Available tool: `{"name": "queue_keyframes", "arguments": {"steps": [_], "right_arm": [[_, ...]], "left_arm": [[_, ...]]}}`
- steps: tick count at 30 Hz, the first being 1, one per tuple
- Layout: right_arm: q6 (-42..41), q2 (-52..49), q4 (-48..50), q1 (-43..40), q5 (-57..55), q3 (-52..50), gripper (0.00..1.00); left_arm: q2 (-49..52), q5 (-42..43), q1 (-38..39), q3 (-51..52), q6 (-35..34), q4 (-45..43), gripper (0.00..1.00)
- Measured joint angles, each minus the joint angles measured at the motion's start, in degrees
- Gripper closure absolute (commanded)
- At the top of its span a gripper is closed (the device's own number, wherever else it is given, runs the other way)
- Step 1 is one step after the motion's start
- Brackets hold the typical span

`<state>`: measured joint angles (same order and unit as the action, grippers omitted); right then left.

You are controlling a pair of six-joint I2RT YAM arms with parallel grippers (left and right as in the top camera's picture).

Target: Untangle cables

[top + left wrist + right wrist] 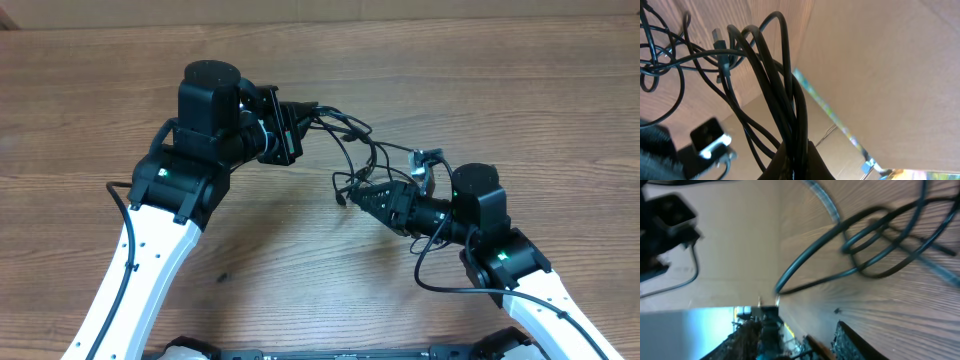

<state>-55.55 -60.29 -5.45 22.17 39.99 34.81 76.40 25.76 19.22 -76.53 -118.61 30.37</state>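
Note:
The cables [362, 150] are thin black cords tangled in the air between my two grippers. My left gripper [303, 118] is shut on a bundle of several strands, which rise from the jaws [795, 152] in the left wrist view; a plug [718, 38] hangs among them. My right gripper [352, 196] points left, just below the tangle. In the right wrist view its fingers [797, 327] stand apart, cable loops [867, 242] hang ahead of them, and one strand end [776, 292] drops toward the gap. A silver camera bracket sits on the right wrist.
The wooden table [300, 250] lies under both arms. A cardboard wall [320, 12] runs along the far edge. Thicker black wires [440, 285] fixed to the arms loop beside the right arm. The right gripper's camera block [710, 137] shows in the left wrist view.

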Motion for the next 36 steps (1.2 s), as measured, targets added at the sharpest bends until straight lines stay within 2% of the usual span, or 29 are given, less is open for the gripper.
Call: {"name": "queue_keyframes", "arguments": {"steps": [15, 20, 36], "right_arm": [[-0.3, 0.0, -1.5, 0.0, -9.7, 0.0, 0.57], [-1.2, 0.0, -1.4, 0.0, -10.6, 0.0, 0.6], [-1.4, 0.0, -1.5, 0.0, -11.8, 0.0, 0.6]], "left_arm": [[0.0, 7.1, 1.1, 0.0, 0.0, 0.0, 0.96], [0.0, 8.0, 2.4, 0.0, 0.0, 0.1, 0.96], [0.0, 8.6, 2.6, 0.0, 0.0, -1.6, 0.96]]}}
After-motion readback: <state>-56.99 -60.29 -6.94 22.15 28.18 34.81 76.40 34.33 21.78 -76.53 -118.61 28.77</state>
